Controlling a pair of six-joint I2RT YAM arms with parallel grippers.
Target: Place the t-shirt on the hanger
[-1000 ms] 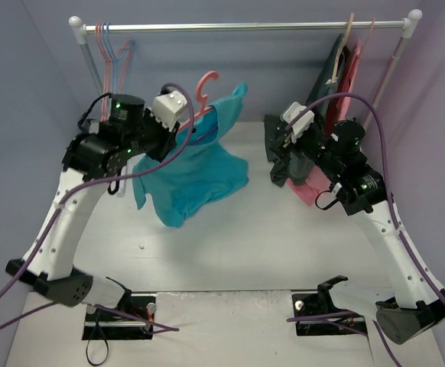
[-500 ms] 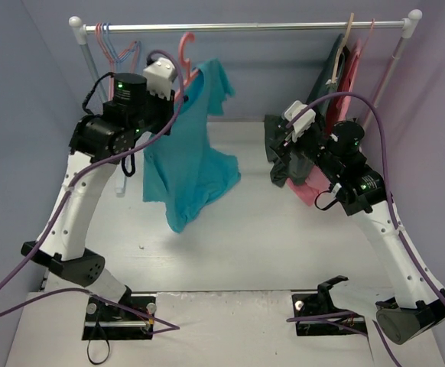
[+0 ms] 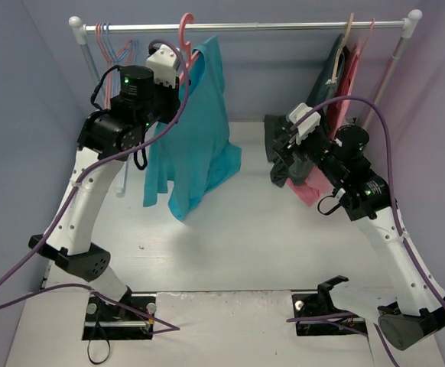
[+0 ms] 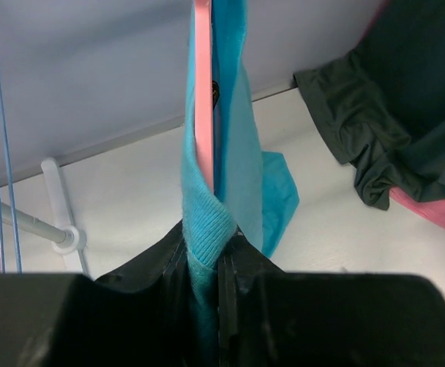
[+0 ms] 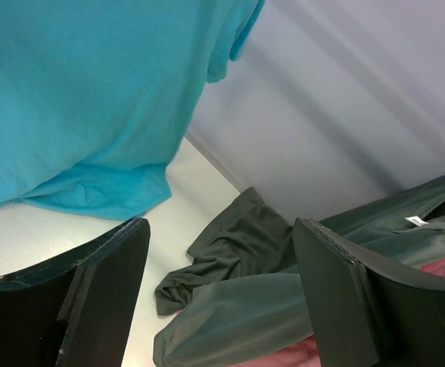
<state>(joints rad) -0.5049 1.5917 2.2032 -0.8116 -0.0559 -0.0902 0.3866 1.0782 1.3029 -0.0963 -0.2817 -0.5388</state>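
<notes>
Found left tool (image 4: pixel 207 252) pinching t-shirt (image 3: pixel 199 130) collar at hanger (image 4: pixel 203 92), right tool (image 5: pixel 221 290) spread. Judged soft, light; grip collar.

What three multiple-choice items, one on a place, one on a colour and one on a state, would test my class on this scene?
1. Where is the t-shirt? A folded in a drawer; B held up beside the rail; C packed in a box.
2. What colour is the hanger inside the t-shirt? A salmon pink; B green; C black.
3. How is the right pincer? A shut on the t-shirt; B shut on a hanger; C open and empty.

Answers: B, the left pincer grips its collar up by the rail, with the cloth hanging down; A, a pink bar shows inside the collar in the left wrist view; C, its fingers stand wide apart with nothing between them.
</notes>
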